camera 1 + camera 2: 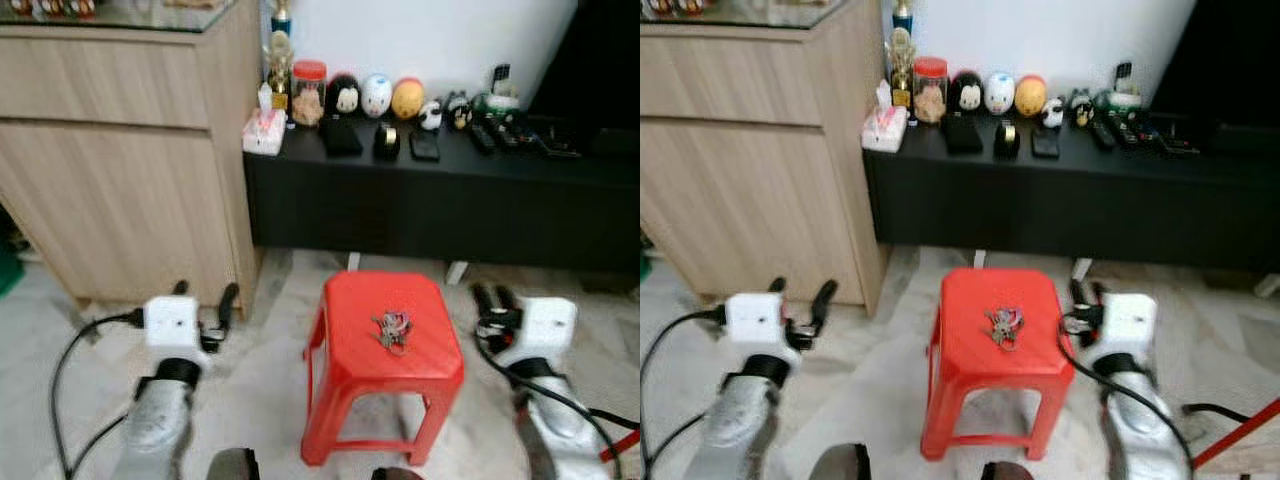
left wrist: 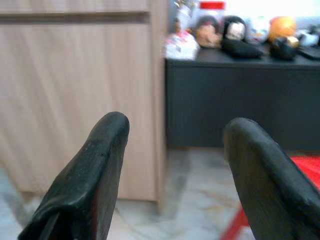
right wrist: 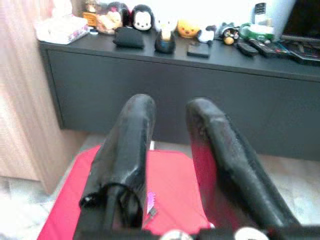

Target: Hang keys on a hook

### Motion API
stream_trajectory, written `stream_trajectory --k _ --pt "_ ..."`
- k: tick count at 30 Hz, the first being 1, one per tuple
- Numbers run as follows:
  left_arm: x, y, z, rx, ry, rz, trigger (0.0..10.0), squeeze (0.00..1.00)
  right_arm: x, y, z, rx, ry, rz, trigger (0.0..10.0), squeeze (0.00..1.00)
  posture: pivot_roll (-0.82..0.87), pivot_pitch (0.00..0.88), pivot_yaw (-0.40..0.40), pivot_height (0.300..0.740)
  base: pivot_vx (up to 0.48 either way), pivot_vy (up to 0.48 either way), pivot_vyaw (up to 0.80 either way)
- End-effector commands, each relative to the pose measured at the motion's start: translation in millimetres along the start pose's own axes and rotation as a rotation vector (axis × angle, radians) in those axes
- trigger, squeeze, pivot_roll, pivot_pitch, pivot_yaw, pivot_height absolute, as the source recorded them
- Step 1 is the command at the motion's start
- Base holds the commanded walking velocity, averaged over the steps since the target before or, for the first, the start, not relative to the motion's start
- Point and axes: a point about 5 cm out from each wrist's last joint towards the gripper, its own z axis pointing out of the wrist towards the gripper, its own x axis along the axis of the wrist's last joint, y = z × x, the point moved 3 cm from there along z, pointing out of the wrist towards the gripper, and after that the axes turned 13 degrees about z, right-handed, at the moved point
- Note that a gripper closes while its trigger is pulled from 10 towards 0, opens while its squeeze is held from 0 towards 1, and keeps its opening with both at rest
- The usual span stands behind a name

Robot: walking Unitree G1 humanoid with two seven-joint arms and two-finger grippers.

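The small bunch of metal keys (image 1: 392,329) on the red plastic stool (image 1: 350,352) looks light, loose, jangly; best pinched at its ring. At its 3 o'clock, the right end effector (image 1: 495,297) hovers slightly parted, empty; the left end effector (image 1: 205,296) gapes wide.

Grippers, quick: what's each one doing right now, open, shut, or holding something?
Left gripper: open, holding nothing, beside the wooden cabinet.
Right gripper: open, holding nothing, right of the red stool with the keys.

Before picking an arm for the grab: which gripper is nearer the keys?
Right. The right gripper hovers just beside the red stool where the keys lie; the left gripper is farther off, near the wooden cabinet.
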Motion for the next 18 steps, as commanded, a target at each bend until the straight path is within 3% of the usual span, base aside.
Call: stream_trajectory --k 1,13,18 --pt "5 10.3 0.5 -0.028 0.018 -0.025 10.0 0.00 3 14.4 -3.7 -0.037 -0.004 -0.026 10.0 0.00 0.00 0.000 -0.086 0.605 0.352 0.000 0.00" --pt "5 11.0 1.5 -0.031 0.019 -0.025 10.0 0.00 1 13.2 -3.1 -0.032 -0.010 -0.034 10.0 0.00 0.00 0.000 -0.084 0.605 0.352 0.000 0.00" --pt "4 11.6 2.1 -0.035 0.017 -0.024 10.0 0.00 -8 17.5 -3.4 -0.051 -0.074 -0.068 10.0 0.00 0.00 0.000 -0.083 0.605 0.350 0.000 0.00"
